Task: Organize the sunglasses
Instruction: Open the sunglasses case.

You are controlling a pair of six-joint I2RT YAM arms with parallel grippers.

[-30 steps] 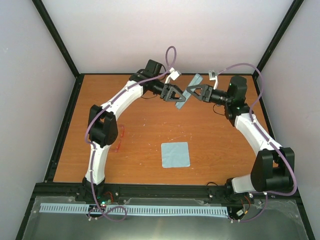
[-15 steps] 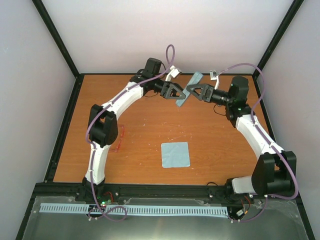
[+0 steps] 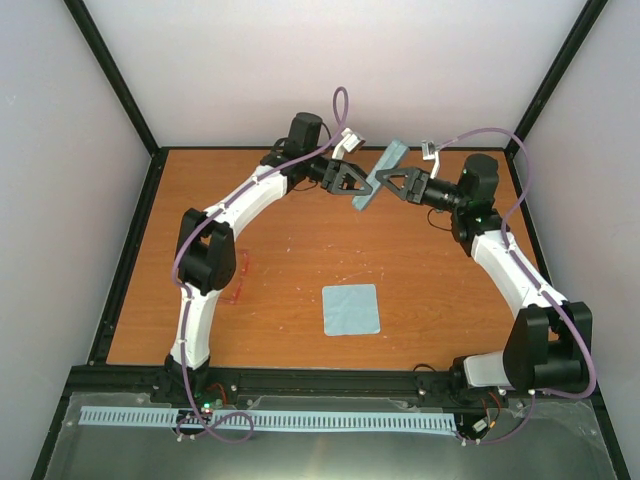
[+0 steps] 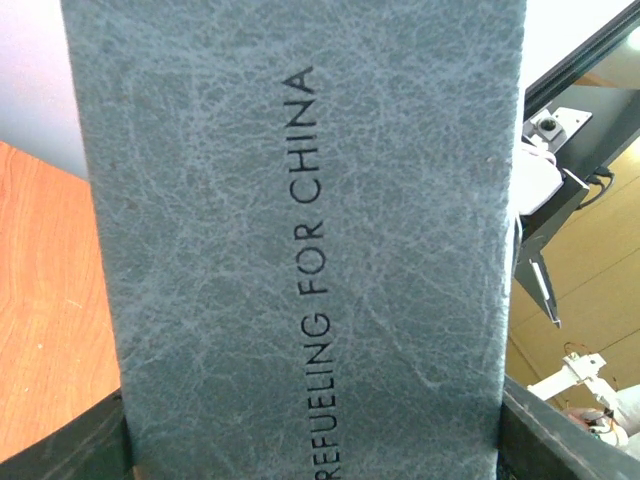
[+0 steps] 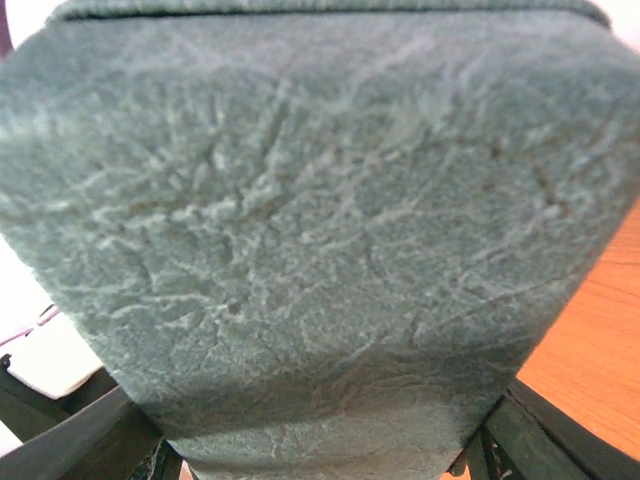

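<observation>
The grey-blue oblong case (image 3: 379, 175) is held in the air over the far middle of the table, tilted, between both grippers. My left gripper (image 3: 358, 183) grips its lower end and my right gripper (image 3: 386, 183) grips it from the right side. The case fills the left wrist view (image 4: 300, 240), with black lettering, and the right wrist view (image 5: 310, 240). The red-pink sunglasses (image 3: 238, 278) lie on the table at the left, partly hidden behind the left arm. The light blue square cloth (image 3: 351, 309) lies flat at the near middle.
The orange-brown table (image 3: 300, 250) is bounded by a black frame and pale walls. Both arms arch toward the far middle. Purple cables loop above the wrists.
Both grippers have lifted the case a little higher and farther back; the case keeps about the same tilt. The sunglasses and cloth have not moved.
</observation>
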